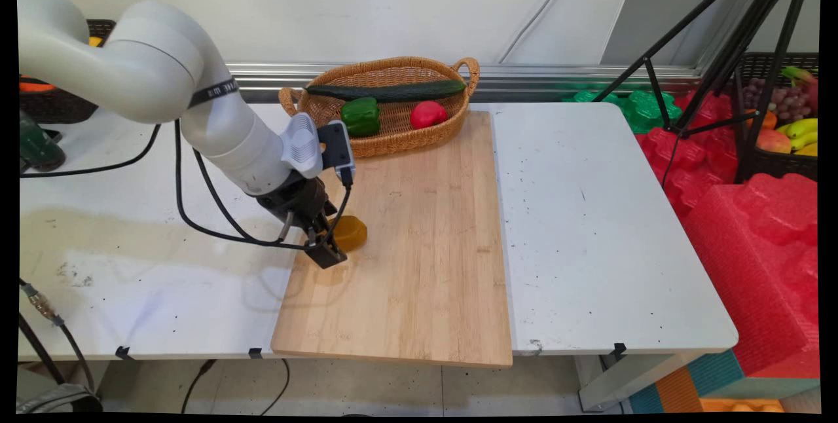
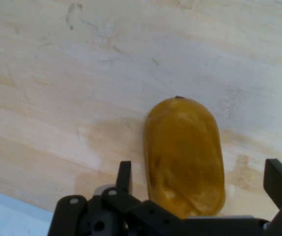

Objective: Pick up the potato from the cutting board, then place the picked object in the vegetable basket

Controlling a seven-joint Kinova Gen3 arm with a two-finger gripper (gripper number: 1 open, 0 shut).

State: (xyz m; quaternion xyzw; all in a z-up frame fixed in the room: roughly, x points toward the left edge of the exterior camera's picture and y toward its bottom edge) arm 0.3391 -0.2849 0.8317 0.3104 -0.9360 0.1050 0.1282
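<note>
Between the jaws lay a yellow-orange mango [image 2: 184, 157], flat on the wooden cutting board [image 1: 419, 259] near its left edge. Gripper [image 1: 329, 244] low over the board, jaws spread wide and closed on nothing, one finger [image 2: 124, 177] just beside the fruit on one flank and the other finger well clear on the opposite flank. Long axis of the mango ran straight away from the hand, along the line of view, so crosswise to the closing line of the jaws; near end tucked in by the linkage, far end with its small dark stem point beyond the fingertips. Sat off centre, closer to the one finger. No contact visible from either view. Farther beyond the jaws, at the board's back edge on the table [image 1: 589, 226], stood a wicker basket [image 1: 393, 138] with a cucumber [image 1: 386, 91], a green bell pepper [image 1: 361, 116] and a red fruit [image 1: 428, 114].
</note>
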